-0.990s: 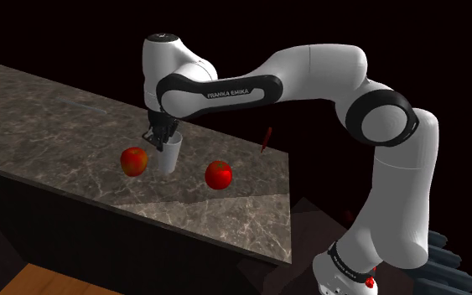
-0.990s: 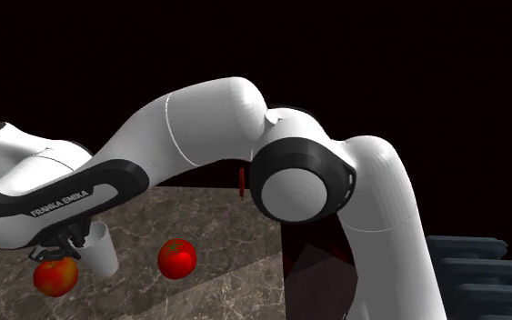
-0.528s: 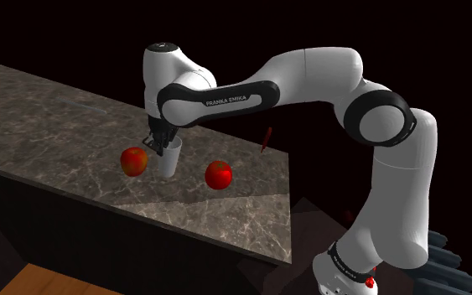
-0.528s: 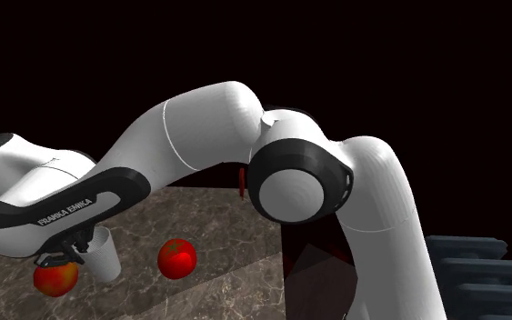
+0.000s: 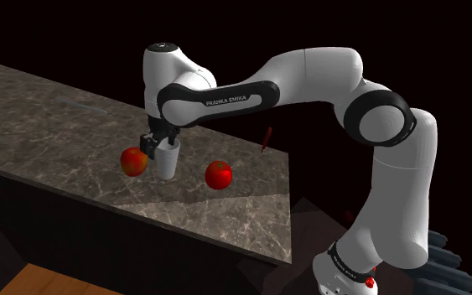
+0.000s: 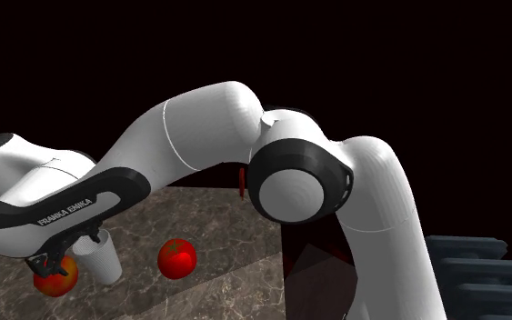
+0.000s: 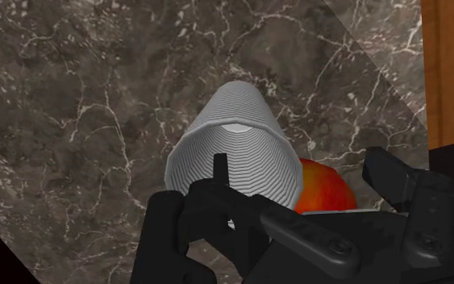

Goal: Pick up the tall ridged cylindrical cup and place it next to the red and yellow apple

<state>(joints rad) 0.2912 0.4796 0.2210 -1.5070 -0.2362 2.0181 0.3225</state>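
The tall ridged cup (image 5: 168,162), drawn pale grey, stands upright on the marble counter (image 5: 58,126), close beside the red and yellow apple (image 5: 134,161). My gripper (image 5: 160,144) hangs just over the cup's rim. In the wrist view the gripper (image 7: 304,181) is open: one finger (image 7: 221,173) sits inside the cup (image 7: 233,121), the other (image 7: 388,173) outside, above the apple (image 7: 323,190). The fingers straddle the rim wall without clasping it. In the second exterior view the cup (image 6: 105,257) stands by the apple (image 6: 55,275), under the hand (image 6: 58,259).
A second, all-red apple (image 5: 219,175) lies on the counter toward the shoulder view's right of the cup, also seen as the red apple (image 6: 177,258). A thin red object (image 5: 265,140) stands at the counter's far edge. The counter's near edge drops to a wooden floor (image 5: 49,281).
The fingers, shut on the cup's rim a second ago, have parted. The hand came down slightly and the cup now stands on the counter by the apple.
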